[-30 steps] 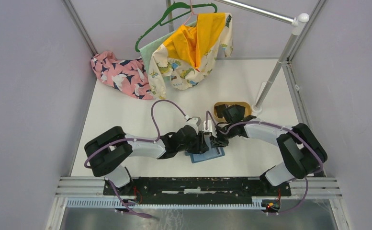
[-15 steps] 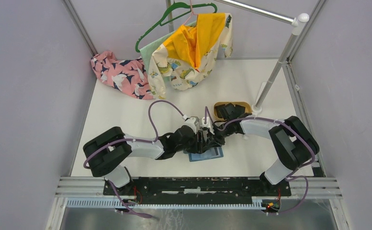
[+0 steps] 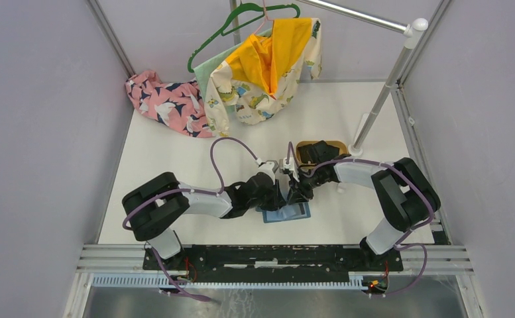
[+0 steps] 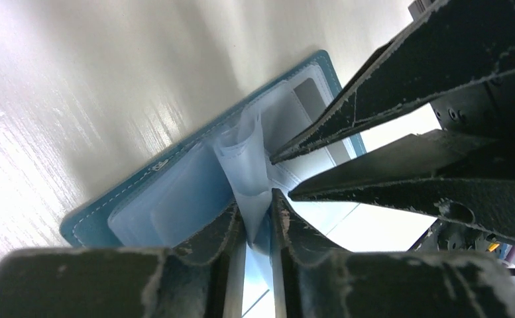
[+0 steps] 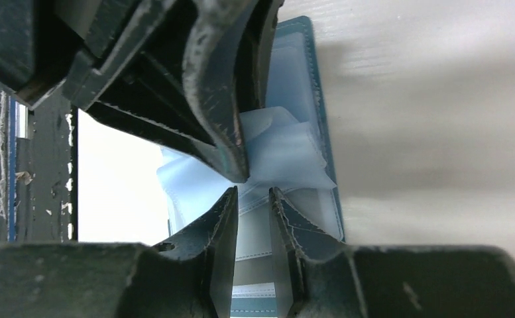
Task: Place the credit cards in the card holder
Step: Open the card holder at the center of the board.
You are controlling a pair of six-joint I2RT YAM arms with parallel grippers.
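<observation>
Pinching up a clear plastic sleeve (image 4: 244, 159) of the open teal-blue folding card holder (image 4: 95, 222), flat on the white table (image 4: 75, 79) beneath its fingertips, the left gripper (image 4: 258, 212) seems to be opening a pocket, so the right gripper (image 5: 251, 199), fingers narrowly parted, its hold impossible to tell, next needs a clean line inside.

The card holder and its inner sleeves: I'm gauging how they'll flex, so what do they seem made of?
The card holder looks like soft matte leather or faux leather, teal, with pale stitching along its edge. Its inner sleeves look like thin plastic film: translucent, glossy, curling where the left tool pinches one.
</observation>
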